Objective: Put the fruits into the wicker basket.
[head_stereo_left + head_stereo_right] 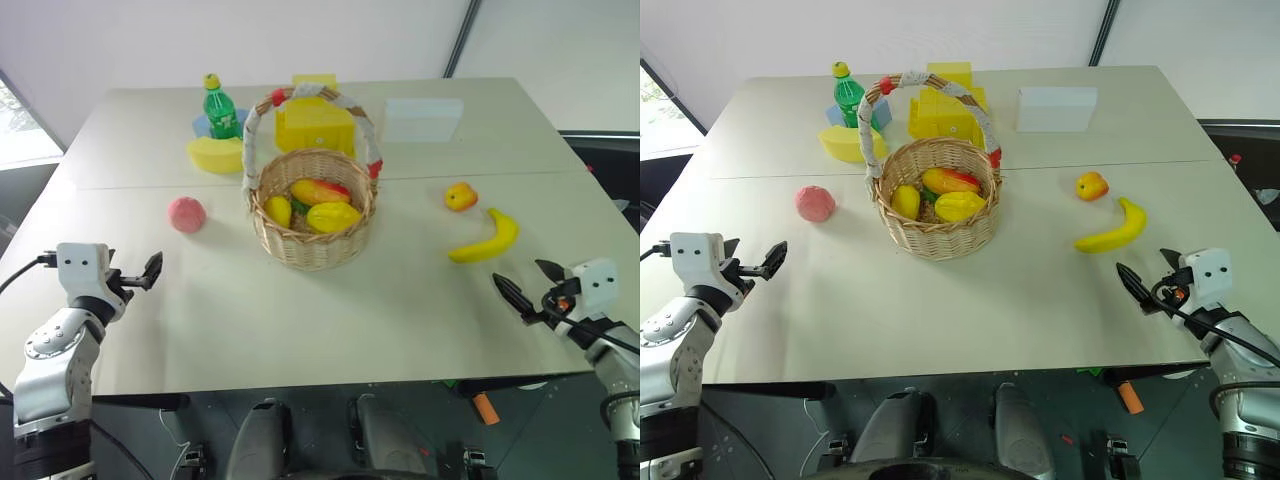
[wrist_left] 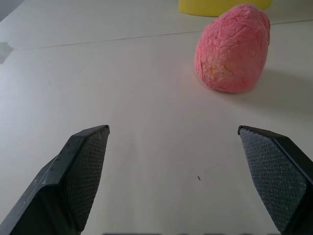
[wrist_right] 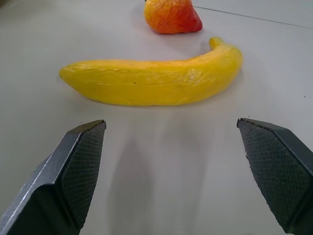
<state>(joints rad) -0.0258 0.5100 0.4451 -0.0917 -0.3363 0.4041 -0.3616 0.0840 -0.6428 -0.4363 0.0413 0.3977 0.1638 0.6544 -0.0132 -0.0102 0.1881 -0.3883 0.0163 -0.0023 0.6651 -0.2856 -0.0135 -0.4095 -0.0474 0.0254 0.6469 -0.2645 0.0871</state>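
The wicker basket (image 1: 310,250) stands mid-table with its arched handle (image 1: 253,130) up, holding yellow-red mango-like fruits (image 1: 320,190). Left of it lies a pink-red round fruit (image 1: 187,214). To its right lie an orange-yellow round fruit (image 1: 460,196) and a banana (image 1: 487,238). My left gripper (image 1: 150,272) hovers open near the front left edge, short of the pink fruit (image 2: 234,49), with nothing between its fingers (image 2: 88,166). Open and empty as well, my right gripper (image 1: 528,282) sits at the front right, facing the banana (image 3: 151,81) with the orange fruit (image 3: 171,15) beyond.
Behind the basket stand a green bottle (image 1: 220,110), a yellow half-moon dish (image 1: 215,155), a yellow plastic box (image 1: 315,122) and a white box (image 1: 423,118). The table's front edge (image 1: 300,385) runs just below both grippers.
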